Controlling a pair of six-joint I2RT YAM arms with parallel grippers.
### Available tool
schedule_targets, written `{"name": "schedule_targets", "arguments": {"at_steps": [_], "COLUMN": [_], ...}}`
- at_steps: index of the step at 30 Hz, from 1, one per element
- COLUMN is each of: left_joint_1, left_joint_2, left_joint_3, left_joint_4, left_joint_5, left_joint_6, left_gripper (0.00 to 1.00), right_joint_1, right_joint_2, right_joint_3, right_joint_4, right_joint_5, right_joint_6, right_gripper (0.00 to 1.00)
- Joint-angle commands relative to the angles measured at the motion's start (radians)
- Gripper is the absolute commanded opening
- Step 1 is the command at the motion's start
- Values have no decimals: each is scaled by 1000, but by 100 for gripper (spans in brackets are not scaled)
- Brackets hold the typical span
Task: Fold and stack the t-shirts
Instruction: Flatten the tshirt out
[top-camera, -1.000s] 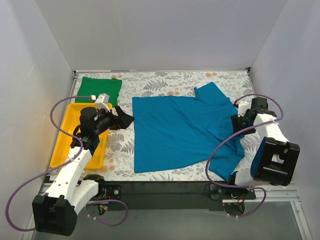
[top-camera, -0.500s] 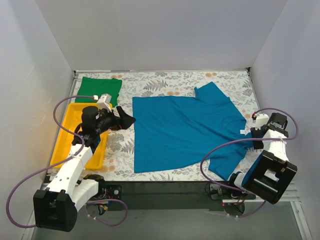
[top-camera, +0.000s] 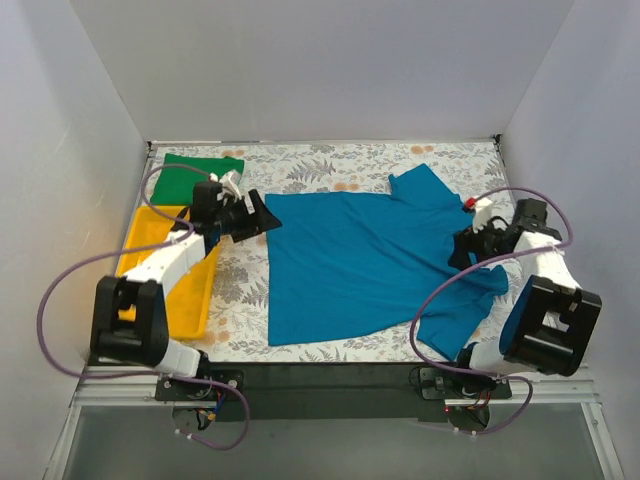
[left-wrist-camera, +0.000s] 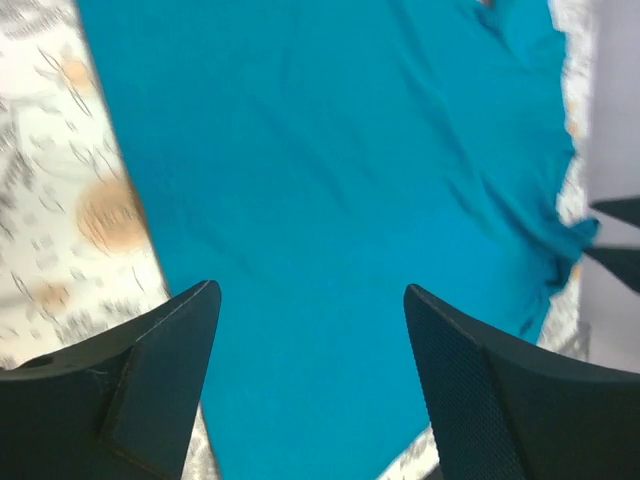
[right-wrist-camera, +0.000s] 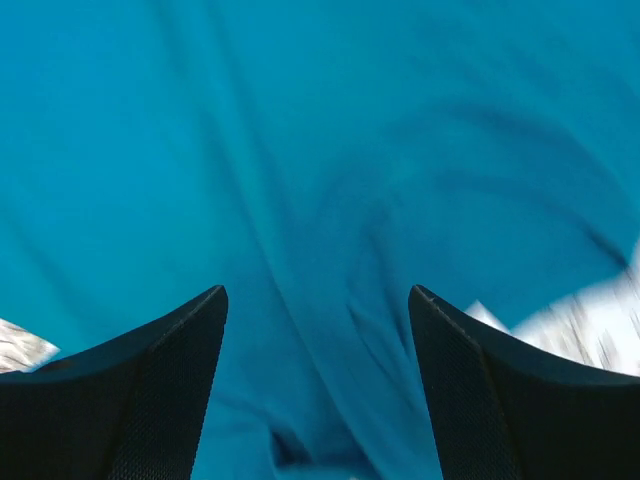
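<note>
The teal-blue t-shirt (top-camera: 365, 262) lies spread flat on the floral table, its right sleeve rumpled. It fills the left wrist view (left-wrist-camera: 330, 200) and the right wrist view (right-wrist-camera: 300, 180). The bright green t-shirt (top-camera: 182, 176) lies folded at the back left corner. My left gripper (top-camera: 268, 217) is open and empty at the teal shirt's back left corner. My right gripper (top-camera: 458, 250) is open and empty over the shirt's right side near the sleeve.
A yellow plastic tray (top-camera: 185, 300) sits along the left edge under the left arm. White walls close in the table on three sides. A black rail runs along the near edge.
My left gripper has swung back and right from beside the teal shirt's left edge to its back left corner. My right gripper pulled back to the right, then returned over the shirt's right side.
</note>
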Motion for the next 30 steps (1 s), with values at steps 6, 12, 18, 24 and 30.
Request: {"name": "schedule_targets", "arguments": {"at_steps": [6, 12, 18, 24, 30], "left_joint_1": [-31, -31, -28, -28, -22], "left_joint_2": [513, 768, 851, 859, 836], "left_joint_3": [478, 808, 934, 917, 888], "left_joint_4": [-155, -293, -358, -364, -364], "left_joint_5": [-301, -403, -431, -393, -344], "left_joint_6": [24, 29, 47, 82, 122], "left_gripper": [64, 59, 59, 59, 60], "right_joint_1": [239, 273, 275, 266, 236], "right_joint_2": [165, 332, 569, 762, 873], "right_joint_3": [153, 345, 593, 806, 934], "right_joint_4": [192, 308, 324, 339, 342], "right_joint_5": [-192, -31, -10, 37, 41], "right_joint_6": [207, 386, 583, 669, 733], "right_gripper": [78, 69, 66, 66, 66]}}
